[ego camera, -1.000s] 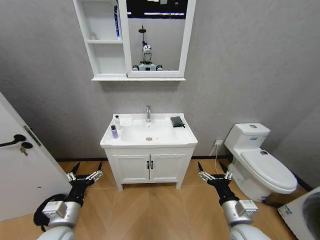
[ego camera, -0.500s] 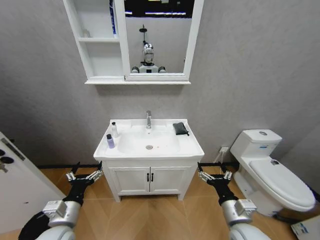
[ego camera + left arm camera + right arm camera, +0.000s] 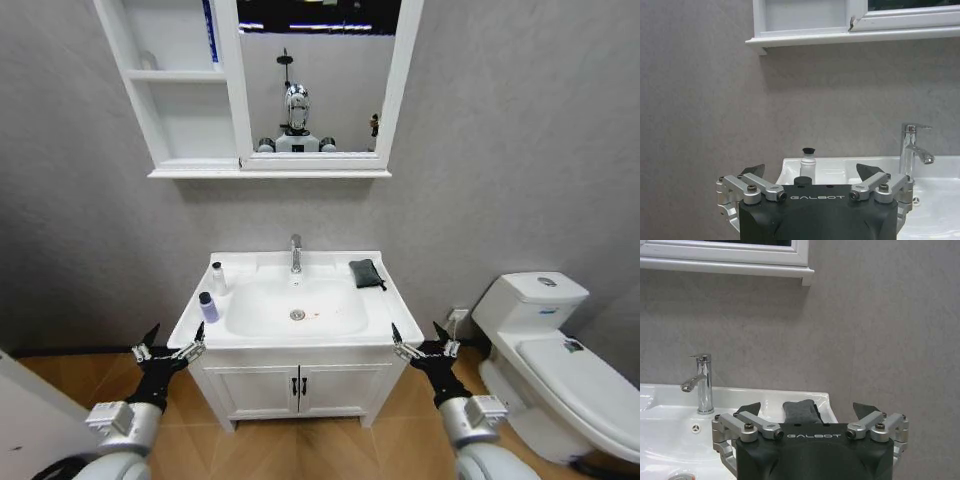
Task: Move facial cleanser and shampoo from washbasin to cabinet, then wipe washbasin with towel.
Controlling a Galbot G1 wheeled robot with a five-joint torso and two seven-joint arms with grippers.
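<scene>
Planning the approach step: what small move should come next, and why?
Probably roll a little closer. Both bottles stand on the washbasin's left rim, the towel at its right rear, while the open left gripper and open right gripper hang low before the basin's front edge, short of everything.

Stuff we can't really make out

Cabinet (image 3: 190,90) top gets chopped by the frame, toilet (image 3: 560,350) runs off the right edge, and both bottles (image 3: 209,306) are too tiny to read labels.
</scene>
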